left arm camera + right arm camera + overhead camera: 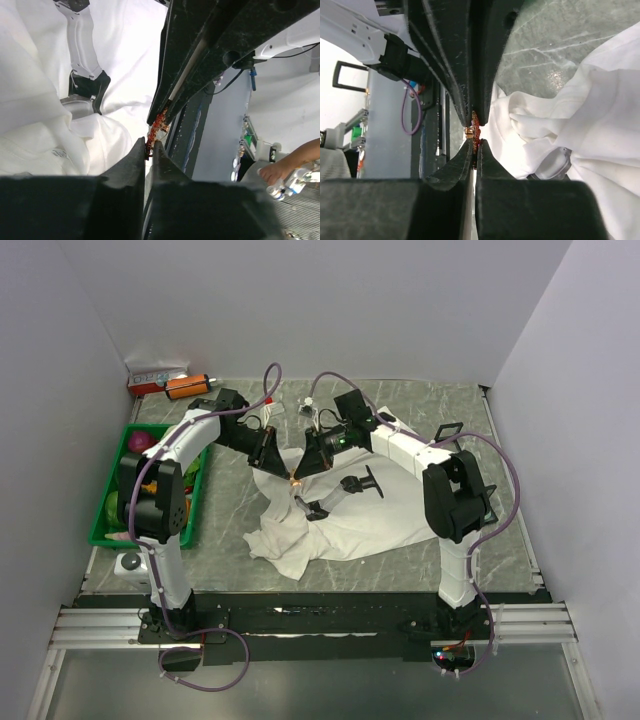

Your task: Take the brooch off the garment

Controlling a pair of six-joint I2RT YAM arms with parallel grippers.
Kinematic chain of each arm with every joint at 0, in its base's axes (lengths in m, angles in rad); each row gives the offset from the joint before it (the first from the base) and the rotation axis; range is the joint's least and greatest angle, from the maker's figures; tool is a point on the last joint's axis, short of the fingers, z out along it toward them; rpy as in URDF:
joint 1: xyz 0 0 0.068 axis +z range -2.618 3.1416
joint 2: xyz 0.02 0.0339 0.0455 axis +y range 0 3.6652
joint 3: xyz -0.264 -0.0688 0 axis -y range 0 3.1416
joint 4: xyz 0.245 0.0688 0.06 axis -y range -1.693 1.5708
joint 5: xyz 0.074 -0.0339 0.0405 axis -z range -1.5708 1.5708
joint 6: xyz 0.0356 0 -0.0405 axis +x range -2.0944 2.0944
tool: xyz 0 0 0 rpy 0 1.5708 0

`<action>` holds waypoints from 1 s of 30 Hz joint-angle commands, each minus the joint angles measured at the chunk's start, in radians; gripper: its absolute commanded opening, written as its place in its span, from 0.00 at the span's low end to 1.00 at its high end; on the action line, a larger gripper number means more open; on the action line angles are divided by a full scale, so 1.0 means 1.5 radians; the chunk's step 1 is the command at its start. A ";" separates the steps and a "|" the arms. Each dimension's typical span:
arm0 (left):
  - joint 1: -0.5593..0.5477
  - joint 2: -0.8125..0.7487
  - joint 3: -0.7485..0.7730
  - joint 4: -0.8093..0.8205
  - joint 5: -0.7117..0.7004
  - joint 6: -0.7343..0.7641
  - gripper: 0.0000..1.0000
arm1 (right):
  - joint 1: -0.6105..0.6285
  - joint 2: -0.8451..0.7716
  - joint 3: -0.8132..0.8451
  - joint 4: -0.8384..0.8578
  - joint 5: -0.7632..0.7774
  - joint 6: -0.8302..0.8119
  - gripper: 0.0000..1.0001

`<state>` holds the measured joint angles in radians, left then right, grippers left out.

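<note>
The brooch [295, 480] is a tiny orange-gold trinket held above the upper edge of the crumpled white garment [350, 525]. Both grippers meet on it tip to tip. In the left wrist view my left gripper [149, 145] is opening to let go of the lower end of the brooch [158, 126], with the right arm's fingers [172, 85] coming down from above. The right wrist view has my right gripper [475, 143] shut on the brooch [474, 131], the garment [580, 100] lying beside it. Whether the brooch is still pinned to the cloth I cannot tell.
A green basket [100, 530] with fruit stands at the left edge. An orange-and-black cylinder [187, 386] and a red-and-white box [155, 375] lie at the back left. One black-handled object rests on the garment.
</note>
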<state>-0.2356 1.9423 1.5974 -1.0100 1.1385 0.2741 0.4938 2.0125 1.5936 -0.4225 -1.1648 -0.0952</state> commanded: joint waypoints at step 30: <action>0.017 0.036 0.164 0.046 -0.134 -0.064 0.99 | -0.423 -0.104 -0.025 -0.088 0.721 -0.444 0.00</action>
<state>-0.2073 2.0365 1.8523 -0.9615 0.9623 0.1936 -0.1497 1.7924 1.5101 -0.6697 -0.2653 -0.7074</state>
